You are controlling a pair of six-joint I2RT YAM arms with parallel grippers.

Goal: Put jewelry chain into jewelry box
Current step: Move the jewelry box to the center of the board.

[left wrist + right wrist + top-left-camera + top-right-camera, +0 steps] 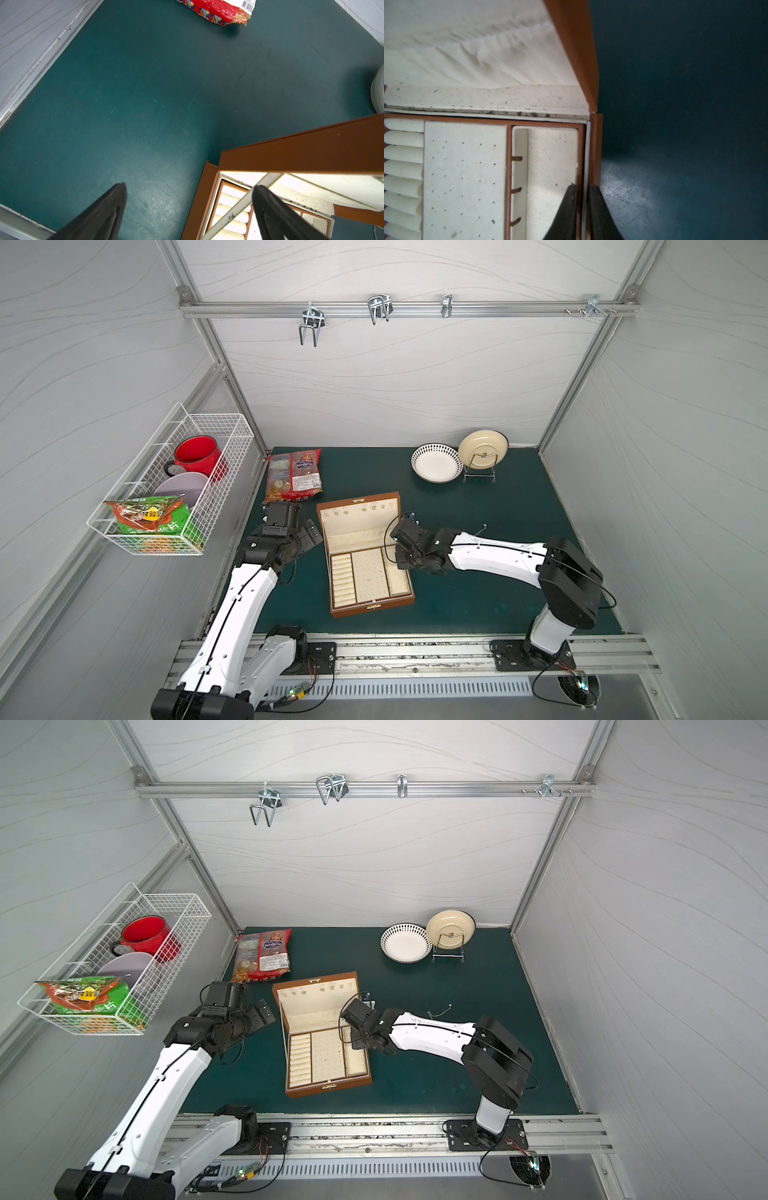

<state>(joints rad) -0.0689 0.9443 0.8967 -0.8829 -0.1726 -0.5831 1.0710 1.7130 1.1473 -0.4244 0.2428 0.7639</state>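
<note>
**Where the Chain Lies Outside the Box: Handling and Pick Points**

Because the jewelry chain [437,1013] is very thin and slack, it is judged to be nearly weightless, fully limp and liable to slip out of a loose pinch. It lies on the green mat [478,597], beyond the right forearm [432,1036] and well apart from the jewelry box [390,605]. In both top views it shows as a short wavy line with a small bead or clasp at one end. The box stands open with its lid raised, and no chain is visible in any compartment.

Gripper condition:
- The left gripper [190,187] is spread wide and holds nothing. It hovers beside the box's left side.
- The right gripper [582,187] is narrowed to a slit. In the right wrist view its fingers [569,209] line up astride the box's right wall, one over the long outer compartment [550,166] and one on the mat side. Whether the pads press the wall cannot be determined.

Recommended hold: pinch the chain near its middle, or at the bead end where there is more bulk, with the fingertips brought down to the mat. Full closure is likely required. Both ends should be expected to dangle and swing, and they should be lowered into a compartment before release. The links may snag on the small hooks [363,510] in the lid.
</note>
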